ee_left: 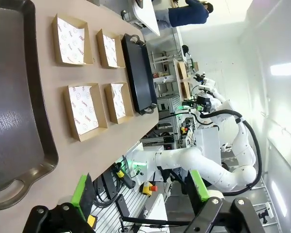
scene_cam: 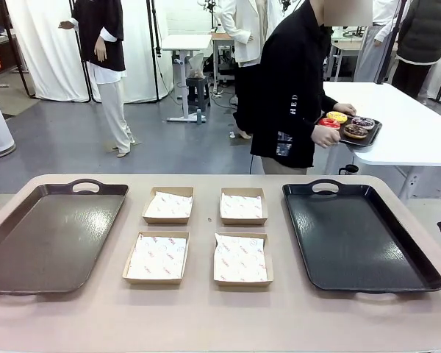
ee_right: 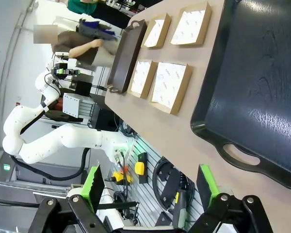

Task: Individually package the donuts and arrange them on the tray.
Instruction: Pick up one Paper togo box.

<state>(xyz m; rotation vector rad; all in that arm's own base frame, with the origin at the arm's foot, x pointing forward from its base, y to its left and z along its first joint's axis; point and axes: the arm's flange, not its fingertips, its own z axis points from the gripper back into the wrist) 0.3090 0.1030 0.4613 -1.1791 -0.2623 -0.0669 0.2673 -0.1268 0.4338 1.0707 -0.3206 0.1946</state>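
Note:
Across the table a person holds a small black serving tray with the donuts on it: red, yellow, chocolate and dark purple-brown. On the table lie a brown tray at the left and a black tray at the right, both bare. My left gripper hangs open off the table's near edge, nothing between its green pads. My right gripper is also open and holds nothing, just off the black tray's handle end.
Between the two trays lie paper-lined cardboard boxes, such as one at the front left and one at the back right. A white table stands behind the person. The other arm's white links show beyond my left fingers.

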